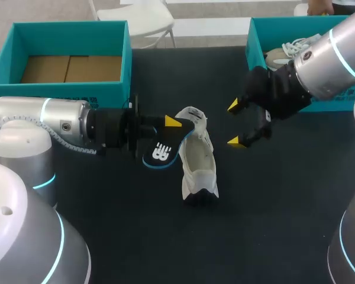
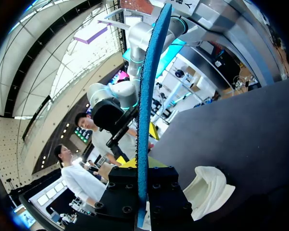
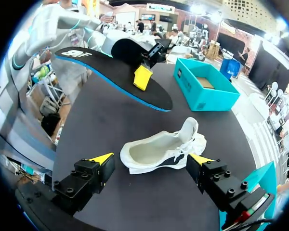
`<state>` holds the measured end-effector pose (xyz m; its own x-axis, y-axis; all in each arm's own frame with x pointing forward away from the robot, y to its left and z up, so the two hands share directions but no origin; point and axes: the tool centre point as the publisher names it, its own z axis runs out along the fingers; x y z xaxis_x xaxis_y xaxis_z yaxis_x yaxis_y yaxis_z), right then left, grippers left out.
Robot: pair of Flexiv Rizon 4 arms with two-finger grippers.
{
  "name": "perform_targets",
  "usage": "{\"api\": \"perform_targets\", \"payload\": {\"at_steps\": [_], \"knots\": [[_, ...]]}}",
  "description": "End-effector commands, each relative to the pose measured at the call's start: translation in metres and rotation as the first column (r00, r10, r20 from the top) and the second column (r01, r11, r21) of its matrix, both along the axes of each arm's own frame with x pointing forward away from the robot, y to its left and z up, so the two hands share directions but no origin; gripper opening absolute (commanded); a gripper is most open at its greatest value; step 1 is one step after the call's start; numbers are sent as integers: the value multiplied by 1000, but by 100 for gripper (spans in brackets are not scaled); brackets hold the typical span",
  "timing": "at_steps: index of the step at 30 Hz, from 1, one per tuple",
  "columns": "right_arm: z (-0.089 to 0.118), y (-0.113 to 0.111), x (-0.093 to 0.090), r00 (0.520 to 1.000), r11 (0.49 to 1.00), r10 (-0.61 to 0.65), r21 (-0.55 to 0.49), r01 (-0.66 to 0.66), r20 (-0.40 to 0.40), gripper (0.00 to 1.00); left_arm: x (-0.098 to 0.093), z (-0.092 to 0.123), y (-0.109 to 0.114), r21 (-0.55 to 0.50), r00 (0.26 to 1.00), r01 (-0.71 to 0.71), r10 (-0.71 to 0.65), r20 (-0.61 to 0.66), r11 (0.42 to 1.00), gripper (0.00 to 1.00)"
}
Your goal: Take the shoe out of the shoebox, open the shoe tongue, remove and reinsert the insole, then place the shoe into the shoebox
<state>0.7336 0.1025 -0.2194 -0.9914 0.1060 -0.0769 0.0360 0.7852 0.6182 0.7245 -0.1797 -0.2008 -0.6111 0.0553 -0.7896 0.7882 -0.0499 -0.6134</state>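
My left gripper is shut on a black insole with a blue edge, held in the air just left of the shoe. The left wrist view shows the insole edge-on between my left gripper's fingers. A white shoe lies on the dark table, its tongue end toward the back. My right gripper hangs open to the right of the shoe, apart from it. In the right wrist view the shoe lies ahead of my open right gripper, its opening in sight, with the insole above and beyond it.
A teal shoebox lined with brown card stands at the back left, also seen as the teal shoebox past the shoe. A second teal box at the back right holds another shoe. Bare table lies in front of the shoe.
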Motion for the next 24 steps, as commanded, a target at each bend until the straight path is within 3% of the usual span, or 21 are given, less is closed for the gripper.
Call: {"api": "perform_targets", "payload": {"at_steps": [1, 6, 14, 24], "knots": [[-15, 1, 4, 1000, 999, 16, -43, -17, -23, 100, -1, 0, 0, 1, 1000, -2, 2, 1, 1000, 0], [-37, 5, 9, 999, 994, 41, -106, -42, -9, 100, -1, 0, 0, 1, 1000, -2, 2, 1, 1000, 0], [-76, 8, 11, 999, 993, 41, -110, -39, 17, 100, -1, 0, 0, 1, 1000, -2, 2, 1, 1000, 0], [-106, 9, 21, 996, 989, 87, -122, -89, -19, 100, -1, 0, 0, 1, 1000, -2, 2, 1, 1000, 0]]}}
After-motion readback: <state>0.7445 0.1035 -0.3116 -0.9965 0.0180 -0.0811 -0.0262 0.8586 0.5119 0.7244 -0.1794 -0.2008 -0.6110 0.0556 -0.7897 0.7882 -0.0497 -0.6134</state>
